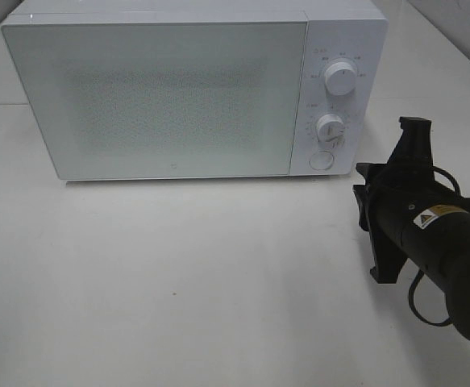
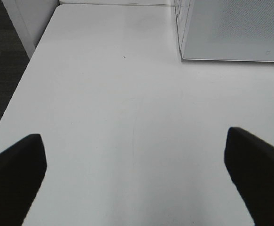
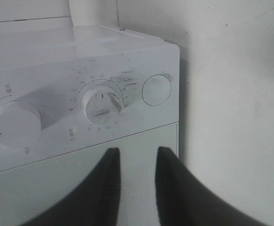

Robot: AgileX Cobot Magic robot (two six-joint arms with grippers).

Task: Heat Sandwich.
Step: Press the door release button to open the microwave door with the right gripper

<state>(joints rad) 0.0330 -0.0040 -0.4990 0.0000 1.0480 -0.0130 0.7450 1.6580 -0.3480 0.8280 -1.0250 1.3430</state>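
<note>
The sandwich is out of view. The white microwave [image 1: 170, 97] stands at the back of the table with its door [image 1: 154, 101] closed. My right gripper [image 1: 362, 201] hovers just right of its control panel, fingers pointing at the panel. In the right wrist view the right gripper [image 3: 137, 150] shows only a narrow gap between its black fingers, with nothing in it. It faces the lower dial [image 3: 101, 101] and the round button [image 3: 156, 89] and stands apart from both. Over bare table, my left gripper [image 2: 134, 134] is wide open and empty.
The panel carries an upper dial [image 1: 341, 78], a lower dial [image 1: 330, 126] and a round button [image 1: 322, 160]. The white table [image 1: 178, 282] stretches in front of the microwave. Its left edge [image 2: 28, 70] drops to dark floor. A wall stands to the right.
</note>
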